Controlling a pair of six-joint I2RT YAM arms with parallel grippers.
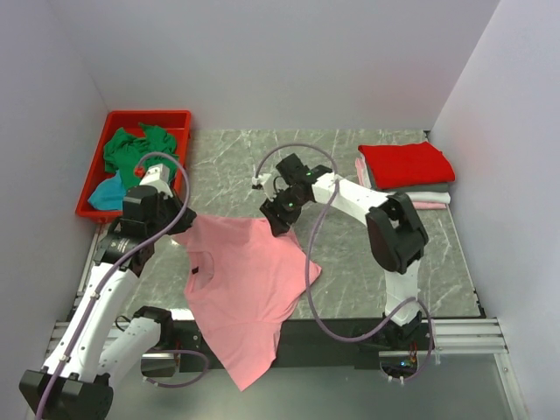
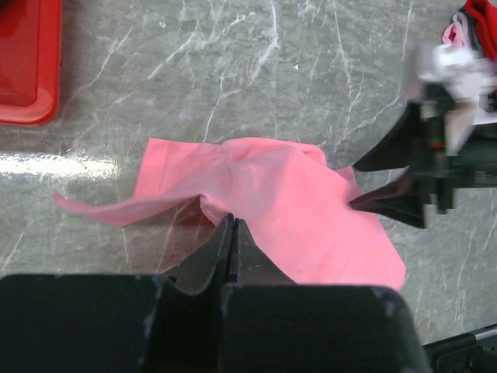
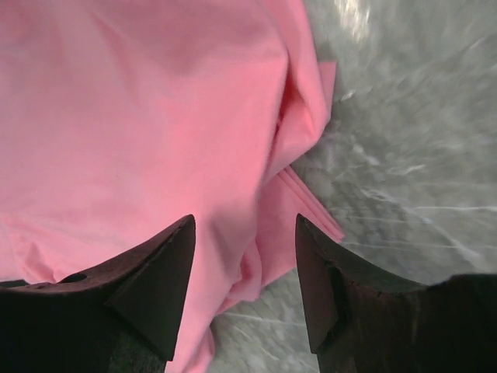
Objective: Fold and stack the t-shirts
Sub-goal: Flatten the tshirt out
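Spanning the whole workspace, the grey marbled table (image 1: 350, 262) carries everything noted below.

Pink shirt (image 1: 245, 280): lies opened out at table centre-left, slightly skewed, collar towards the left arm. Its lower part hangs over the near table edge, between the two arm bases. Its far edge runs between the two grippers. Cloth is rumpled near both.

Left arm (image 1: 114, 271): reaches up from the near-left corner to the shirt's far-left corner, just beside the bin.

Right arm (image 1: 385, 223): bends in from the near-right side and crosses leftwards to the shirt's far-right corner.

Bin (image 1: 179, 118): red plastic, far-left corner of the table. Green shirt (image 1: 131, 150) is bunched inside. Teal shirt (image 1: 107, 192) sits at the bin's near end, partly under the green one.

Stack, far-right of table: folded red shirt (image 1: 405, 164) on top, pale pink cloth (image 1: 360, 171) showing beneath it at the left and near edges. A whitish layer sits between; can't tell what it is. Well apart from the pink shirt.

Left gripper (image 2: 233, 221): jaws pressed fully together, pinching a raised fold of the pink shirt at its tip. Cloth lifts off the table there and drapes away to either side.

Right gripper (image 3: 245, 221): jaws well apart, nothing clamped. Fingers (image 3: 167, 272) straddle a bunched edge of the pink shirt, low over the cloth. Can't tell whether the tips touch it.
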